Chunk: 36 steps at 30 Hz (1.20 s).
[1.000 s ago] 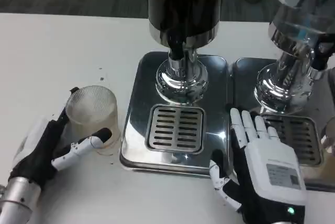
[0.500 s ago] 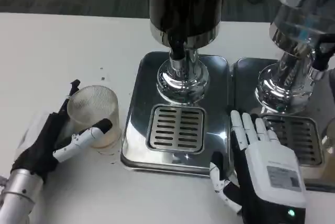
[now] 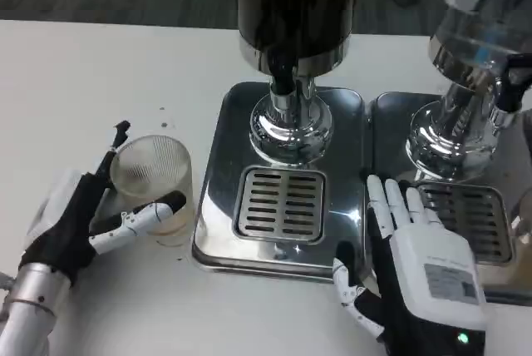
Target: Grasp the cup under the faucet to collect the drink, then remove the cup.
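Observation:
A ribbed clear cup (image 3: 152, 180) with a little pale liquid stands on the white table, left of the steel drip tray (image 3: 218, 206) and away from the black faucet (image 3: 283, 81) of the dark dispenser. My left hand (image 3: 79, 215) lies around the cup. Its thumb (image 3: 150, 215) reaches along the cup's front and a straightened finger (image 3: 116, 146) stands beside its left wall, tip clear of the rim. My right hand (image 3: 420, 269) lies flat with straight fingers on the tray's right front edge, holding nothing.
A slotted grate (image 3: 281, 204) sits under the faucet. A second chrome dispenser (image 3: 465, 115) with its own grate (image 3: 474, 219) stands at the right. Bare white table (image 3: 100, 65) stretches to the left and behind the cup.
My left hand's fingers have closed slightly around the cup, the upper fingertip still beside the rim. The cup stays beside the tray. My right hand has not moved.

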{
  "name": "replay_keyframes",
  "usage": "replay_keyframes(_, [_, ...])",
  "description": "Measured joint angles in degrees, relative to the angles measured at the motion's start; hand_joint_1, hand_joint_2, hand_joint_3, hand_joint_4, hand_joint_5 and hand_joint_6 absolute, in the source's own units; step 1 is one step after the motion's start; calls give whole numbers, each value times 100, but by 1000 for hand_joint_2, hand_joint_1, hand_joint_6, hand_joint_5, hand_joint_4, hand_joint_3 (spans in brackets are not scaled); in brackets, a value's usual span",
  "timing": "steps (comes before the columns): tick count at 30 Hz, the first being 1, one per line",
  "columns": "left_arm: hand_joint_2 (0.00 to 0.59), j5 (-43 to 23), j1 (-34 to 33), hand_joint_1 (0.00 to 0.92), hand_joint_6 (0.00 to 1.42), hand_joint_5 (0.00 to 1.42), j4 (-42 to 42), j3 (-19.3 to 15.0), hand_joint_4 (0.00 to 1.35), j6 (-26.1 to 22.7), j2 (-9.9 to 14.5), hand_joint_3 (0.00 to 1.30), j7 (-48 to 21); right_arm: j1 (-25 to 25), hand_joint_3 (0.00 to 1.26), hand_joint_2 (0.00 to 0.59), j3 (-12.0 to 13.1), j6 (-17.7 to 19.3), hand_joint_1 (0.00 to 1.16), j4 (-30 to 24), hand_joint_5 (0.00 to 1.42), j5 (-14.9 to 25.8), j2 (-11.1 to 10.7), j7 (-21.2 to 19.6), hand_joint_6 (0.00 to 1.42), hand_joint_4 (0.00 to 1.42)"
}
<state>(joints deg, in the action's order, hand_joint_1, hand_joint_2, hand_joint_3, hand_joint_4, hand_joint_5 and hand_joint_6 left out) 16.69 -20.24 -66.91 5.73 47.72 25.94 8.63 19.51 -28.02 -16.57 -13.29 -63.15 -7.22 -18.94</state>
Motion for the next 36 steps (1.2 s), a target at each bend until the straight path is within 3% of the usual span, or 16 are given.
replay_keyframes(5, [83, 5, -2, 407, 808, 668, -6, 11, 439, 4, -2, 348, 159, 0, 0, 563, 0, 0, 409, 0, 0, 0, 7, 0, 106, 0])
replay_keyframes(8, [86, 6, -6, 406, 882, 743, -11, 12, 536, 14, -4, 449, 243, 0, 0, 563, 1, 0, 409, 0, 0, 1, 8, 0, 107, 0])
replay_keyframes(11, [87, 14, -9, 409, 910, 781, -13, 19, 597, 29, -3, 518, 317, 0, 0, 563, 1, 0, 410, 0, 0, 7, 19, 0, 120, 0])
replay_keyframes(31, [100, 405, -15, 467, 1018, 888, -13, 54, 764, 73, 1, 673, 864, -33, 0, 563, 10, 0, 412, 44, 0, 75, 70, -63, 126, 0])
replay_keyframes(36, [69, 420, -14, 518, 1038, 910, -13, 49, 787, 73, -8, 703, 965, -41, 0, 563, 19, 0, 412, 52, 0, 84, 91, -82, 126, 0])
